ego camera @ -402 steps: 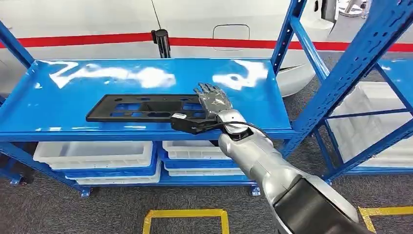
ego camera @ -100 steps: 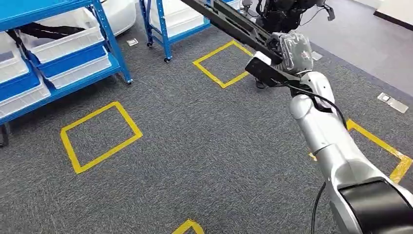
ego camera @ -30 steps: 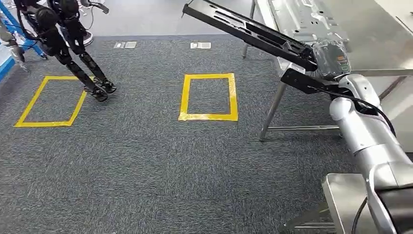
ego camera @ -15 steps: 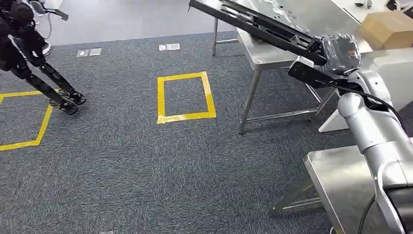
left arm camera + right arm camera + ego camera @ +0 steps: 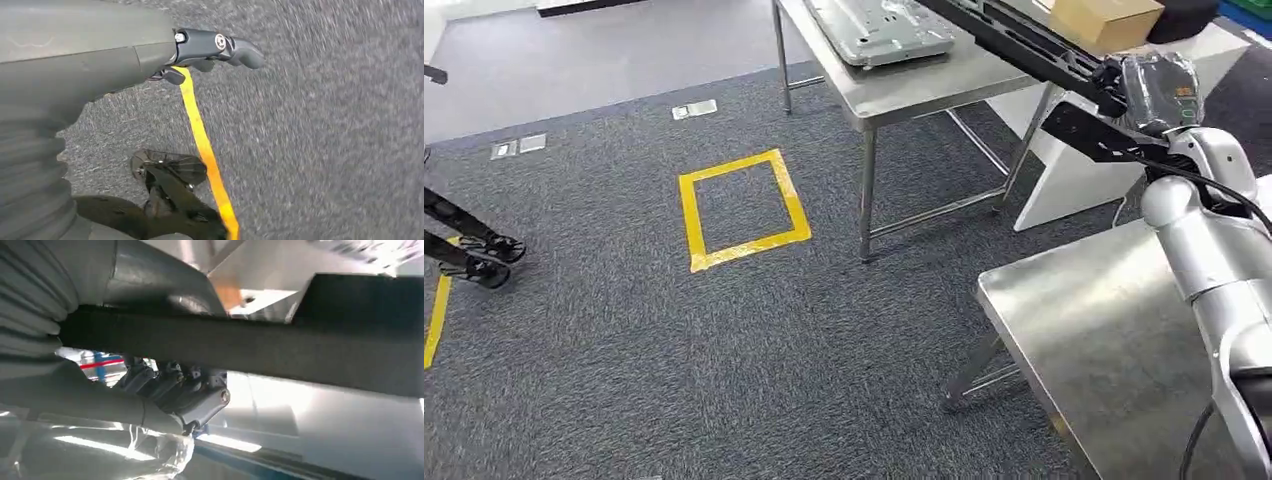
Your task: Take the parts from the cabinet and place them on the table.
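Part: long black panel, held high and tilted, one end in the right hand, the other end running off past the top edge of the head view, above the far table.
Right hand: fingers clamped on the panel's near end; in the right wrist view, dark fingers curled under the black bar — grip near one end only, not the middle.
Left hand: hangs low over the carpet; thumb stretched out with nothing in it, the other fingers barely visible, so cannot tell for certain, though looks open and idle.
Tables: far steel table already carrying a grey metal tray and a cardboard box; near steel table just under the right arm.
Risk, swing: long free end likely to sweep into the box or the grey tray if turned carelessly — could knock either toward an edge.
Risk, grip: weight far out from the hand, so a twist or slip in the fingers seems possible during lowering.
Risk, landing: tilted panel likely to touch down end first and scrape, or hang over the table edge and tip off once released.
Risk, footing: yellow floor marking and table legs near the walking path — a misjudged stop could drive the panel into the table frame.
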Available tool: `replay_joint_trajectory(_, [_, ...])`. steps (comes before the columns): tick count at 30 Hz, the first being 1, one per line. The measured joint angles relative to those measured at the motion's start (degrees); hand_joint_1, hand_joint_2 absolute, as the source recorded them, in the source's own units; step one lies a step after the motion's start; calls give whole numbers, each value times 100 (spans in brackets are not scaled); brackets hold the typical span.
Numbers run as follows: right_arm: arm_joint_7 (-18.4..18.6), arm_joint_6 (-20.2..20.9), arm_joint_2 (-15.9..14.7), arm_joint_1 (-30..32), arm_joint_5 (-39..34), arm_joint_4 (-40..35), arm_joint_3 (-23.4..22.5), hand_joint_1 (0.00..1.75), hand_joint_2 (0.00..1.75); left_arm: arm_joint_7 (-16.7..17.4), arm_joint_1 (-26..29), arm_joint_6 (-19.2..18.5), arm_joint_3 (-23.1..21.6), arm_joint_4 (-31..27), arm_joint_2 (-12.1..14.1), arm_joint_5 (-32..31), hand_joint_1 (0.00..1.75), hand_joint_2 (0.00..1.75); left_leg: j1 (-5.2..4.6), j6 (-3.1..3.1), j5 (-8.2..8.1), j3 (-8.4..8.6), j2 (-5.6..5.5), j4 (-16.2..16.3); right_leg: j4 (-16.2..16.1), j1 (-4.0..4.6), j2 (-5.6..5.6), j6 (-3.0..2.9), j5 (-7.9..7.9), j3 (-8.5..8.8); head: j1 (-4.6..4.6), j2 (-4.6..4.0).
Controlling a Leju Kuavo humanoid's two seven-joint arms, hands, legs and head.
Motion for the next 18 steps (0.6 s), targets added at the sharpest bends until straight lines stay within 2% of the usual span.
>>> replay_joint_trajectory(1, [17,0,0,0,24,13,0,169,175,2,-1,-6,7,0,0,0,0,175,9,-1,42,-72,-5,97,2,2,87,1,1,1,2,0])
replay_joint_trajectory(2, [31,-2,-4,0,44,26,-2,169,175,2,-4,-11,11,0,0,-9,0,175,23,4,213,-14,-9,-80,7,2,169,2,2,5,-2,0])
replay_joint_trajectory(4, [81,-7,-33,-3,92,44,-24,169,175,0,-6,-17,15,0,0,-17,0,175,63,11,797,459,-107,-1105,39,-12,335,5,1,9,-2,0])
replay_joint_trajectory(5, [118,-7,-35,-7,103,46,-42,169,175,2,-6,-17,20,0,2,-17,0,175,102,11,985,670,-353,-1565,55,-20,399,8,1,-5,2,0])
replay_joint_trajectory(6, [162,-9,-39,-34,107,57,-70,169,175,0,-7,-22,20,0,2,-22,0,175,121,3,905,743,-582,-1705,80,39,464,36,14,-63,2,0])
replay_joint_trajectory(7, [207,-9,-46,-50,126,74,-92,169,175,-2,-13,-26,20,0,0,-28,0,175,95,14,915,719,-504,-1708,76,31,514,65,34,-93,14,0])
replay_joint_trajectory(9, [256,-7,-131,-55,227,113,-116,169,175,-2,-14,-29,24,0,2,-33,0,175,31,83,935,719,-379,-1713,-7,-29,667,180,110,-130,-4,0])
replay_joint_trajectory(10, [277,-7,-190,-59,273,138,-125,169,175,-2,-23,-18,28,-2,0,-35,0,175,47,151,994,745,-301,-1798,-41,21,739,240,141,-149,4,0])
replay_joint_trajectory(11, [280,-7,-212,-62,304,153,-129,169,175,-4,-35,-15,35,-2,-2,-37,0,175,65,216,1055,764,-204,-1873,75,9,464,217,63,-211,3,0])
replay_joint_trajectory(12, [293,-7,-260,-86,315,184,-140,169,175,-11,-32,-15,50,-2,-2,-42,0,175,58,257,1073,760,-158,-1888,336,54,191,161,-91,-349,18,0])
replay_joint_trajectory(13, [308,-9,-256,-100,321,220,-148,169,175,-18,-27,-15,59,-2,-2,-40,0,175,51,264,1074,750,-83,-1888,747,52,38,115,-278,-546,39,0])
replay_joint_trajectory(14, [315,-11,-251,-99,321,258,-168,169,175,-31,-14,-24,68,-2,-2,-39,0,175,34,265,1074,743,15,-1887,1300,50,-36,92,-495,-801,37,0])
replay_joint_trajectory(15, [334,-13,-254,-89,323,301,-177,169,175,-52,-10,-52,83,-2,-2,-35,0,175,23,265,1074,729,102,-1885,1777,53,-56,103,-643,-1006,35,0])
replay_joint_trajectory(16, [343,-15,-267,-80,326,335,-179,169,175,-61,-9,-57,103,-2,-2,-33,0,175,18,265,1075,727,168,-1885,1937,49,-61,137,-669,-1064,42,0])
replay_joint_trajectory(17, [347,-15,-277,-65,339,374,-188,169,175,-72,-8,-65,125,-2,-7,-31,0,175,17,264,1074,727,249,-1884,1806,40,-74,185,-606,-969,33,0])
replay_joint_trajectory(18, [350,-17,-286,-63,345,398,-197,169,175,-81,-9,-68,131,-2,-7,-31,0,175,18,261,1072,728,325,-1883,1421,37,-106,243,-469,-731,46,0])
